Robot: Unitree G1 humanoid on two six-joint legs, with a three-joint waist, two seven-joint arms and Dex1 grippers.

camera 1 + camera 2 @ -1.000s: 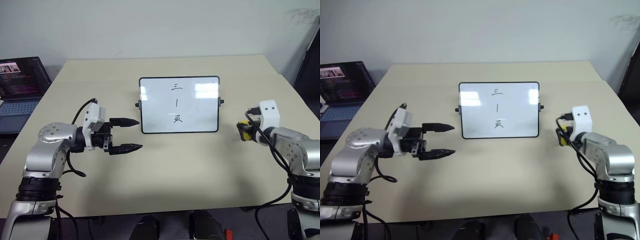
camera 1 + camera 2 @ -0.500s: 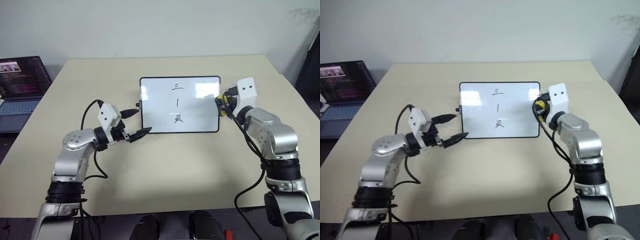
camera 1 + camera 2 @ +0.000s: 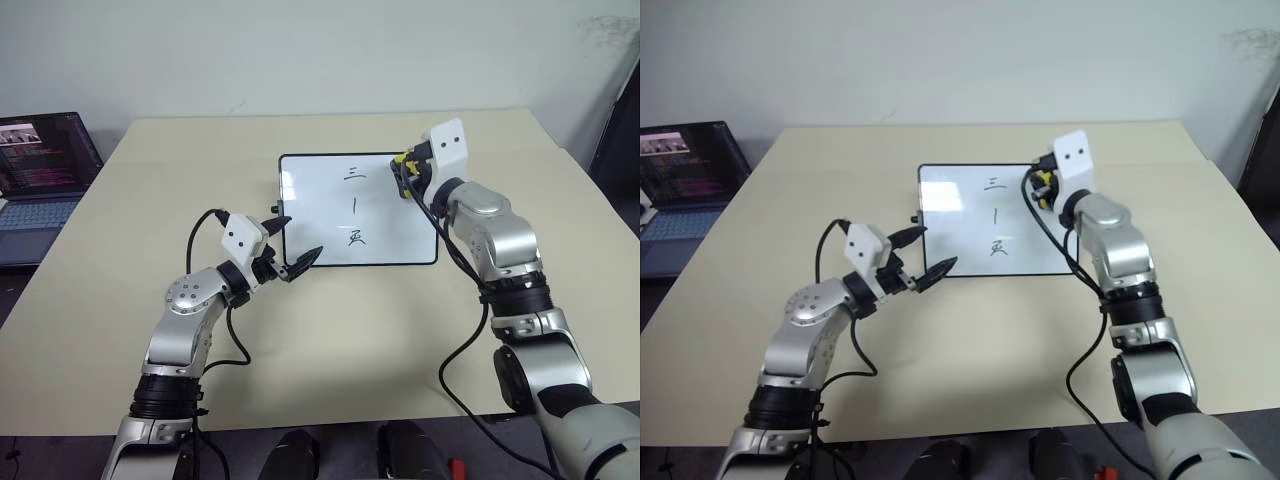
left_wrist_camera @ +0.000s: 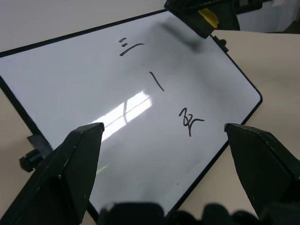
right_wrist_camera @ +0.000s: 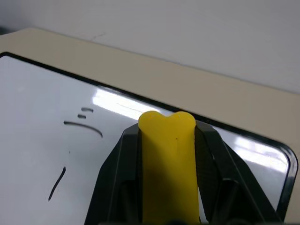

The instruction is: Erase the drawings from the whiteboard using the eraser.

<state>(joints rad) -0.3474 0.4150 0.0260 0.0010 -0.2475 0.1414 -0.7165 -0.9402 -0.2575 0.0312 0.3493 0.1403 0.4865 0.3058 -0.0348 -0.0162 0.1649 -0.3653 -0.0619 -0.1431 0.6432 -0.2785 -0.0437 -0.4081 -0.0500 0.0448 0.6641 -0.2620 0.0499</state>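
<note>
Your whiteboard (image 3: 320, 215) stands propped near the middle of the beige worktop (image 3: 400, 330), its face tilted up toward the robot, with small black knobs at its side edges. The drawings (image 3: 353, 205) are all intact on it: three short horizontal strokes at the top, a single vertical stroke below them, and a small scribbled character lowest, stacked in one column down the middle of the board. Your right claw (image 3: 403, 180) is clamped tight on the yellow eraser (image 5: 168, 164), whose notched end projects between the two black fingers; the claw hangs over the upper right part of the board, right of the three strokes. In the left wrist view the eraser casts a soft shadow on the board just beneath it, but you cannot tell from these views whether it touches the surface. Your left claw (image 3: 296, 244) stands wide and empty, pointing at the board's lower left corner; one fingertip (image 3: 282, 222) lies at the board's left edge beside the knob, the other at the bottom edge, and contact with the frame cannot be confirmed. An open laptop (image 3: 40, 170) with a lit screen sits off the worktop's far left edge, well apart from the board.
</note>
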